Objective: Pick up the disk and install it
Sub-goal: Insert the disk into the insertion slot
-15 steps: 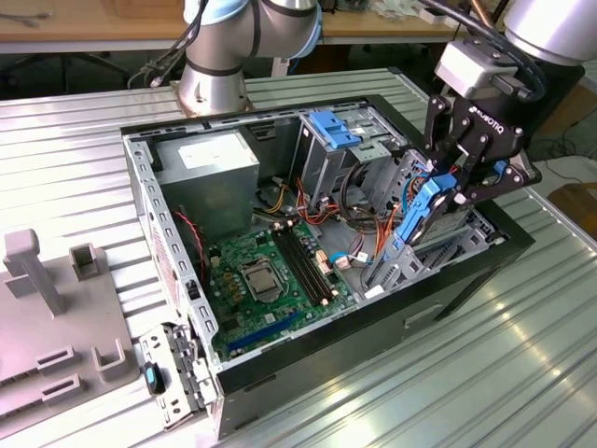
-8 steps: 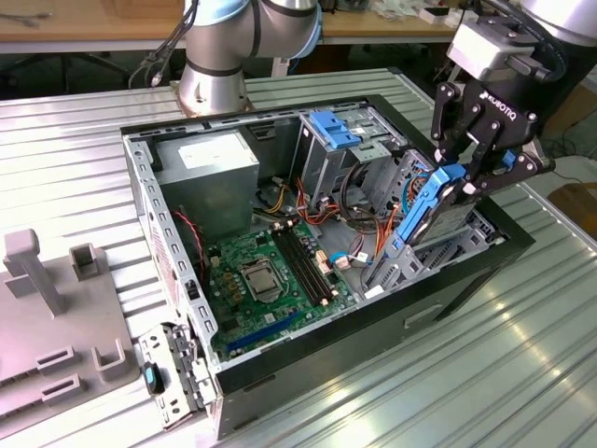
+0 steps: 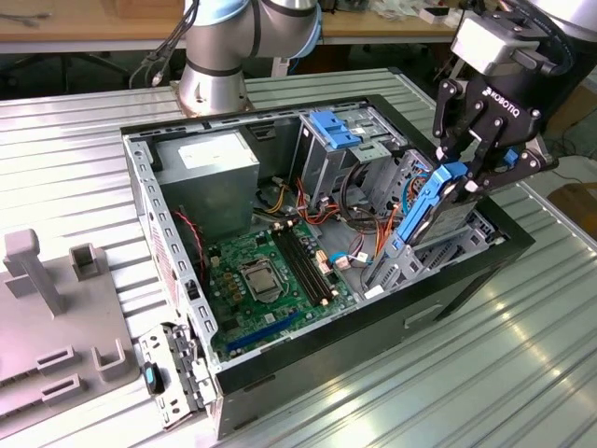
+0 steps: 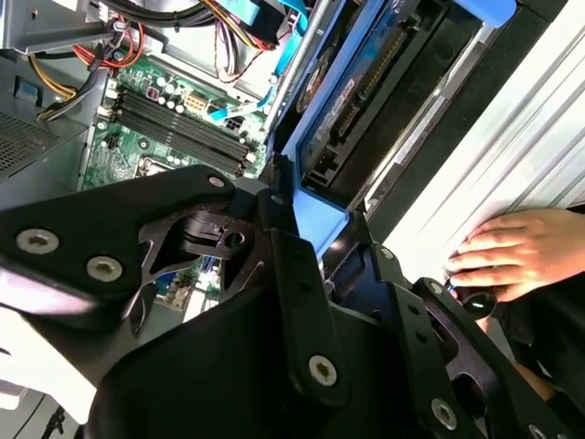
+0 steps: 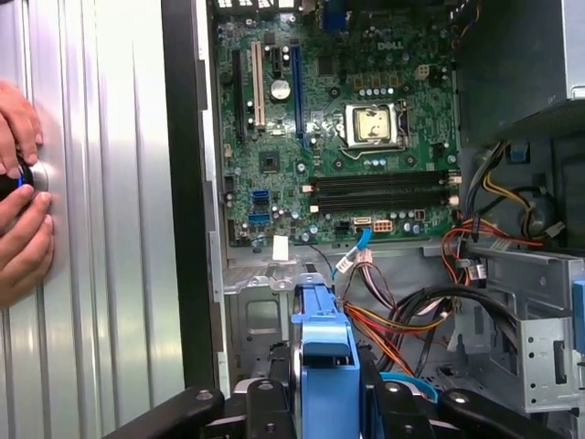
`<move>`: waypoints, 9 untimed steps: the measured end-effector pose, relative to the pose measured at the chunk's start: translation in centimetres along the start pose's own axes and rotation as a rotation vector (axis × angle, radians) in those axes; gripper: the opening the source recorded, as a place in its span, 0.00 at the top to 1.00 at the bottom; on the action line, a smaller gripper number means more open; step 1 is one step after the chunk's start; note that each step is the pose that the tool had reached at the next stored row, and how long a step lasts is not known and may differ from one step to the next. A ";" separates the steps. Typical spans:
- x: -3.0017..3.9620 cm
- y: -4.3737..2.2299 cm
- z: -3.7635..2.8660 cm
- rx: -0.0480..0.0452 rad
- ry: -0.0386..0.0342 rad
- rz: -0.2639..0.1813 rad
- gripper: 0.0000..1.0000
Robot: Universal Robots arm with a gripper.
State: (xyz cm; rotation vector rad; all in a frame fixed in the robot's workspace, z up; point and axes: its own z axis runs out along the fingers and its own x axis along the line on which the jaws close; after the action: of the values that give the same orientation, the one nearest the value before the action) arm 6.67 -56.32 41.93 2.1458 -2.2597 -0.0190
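Ribbed metal table (image 3: 522,364) carries open PC case (image 3: 401,327); gripper (image 3: 473,177) jaws clamped on disk (image 3: 422,210), which slants down below jaws.

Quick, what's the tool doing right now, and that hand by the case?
Tool: closed, holding the disk.
Person's hand: resting on the table, fingers around a small dark object.

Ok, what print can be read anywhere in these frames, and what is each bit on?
On the gripper body, exterior view: white maker's lettering, a brand mark, left unquoted.
On the motherboard, first wrist view: a white maker's mark, likewise unquoted; its fine print is too small to read.
On the power supply: a white label, too small to read.
On the disk, held in the gripper: no readable print.
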 end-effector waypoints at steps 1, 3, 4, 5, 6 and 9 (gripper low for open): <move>0.00 -0.01 0.00 -0.0019 0.0001 0.000 0.64; 0.00 -0.01 -0.02 -0.0033 0.0005 0.000 0.64; 0.01 -0.01 -0.01 -0.0034 0.0005 0.000 0.64; 0.00 -0.02 -0.01 -0.0034 0.0005 0.000 0.64; 0.00 -0.02 -0.01 -0.0034 0.0005 0.000 0.64; 0.00 -0.04 -0.02 -0.0034 0.0007 0.000 0.56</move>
State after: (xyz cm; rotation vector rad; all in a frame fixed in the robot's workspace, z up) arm 6.70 -56.33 41.95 2.1438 -2.2578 -0.0221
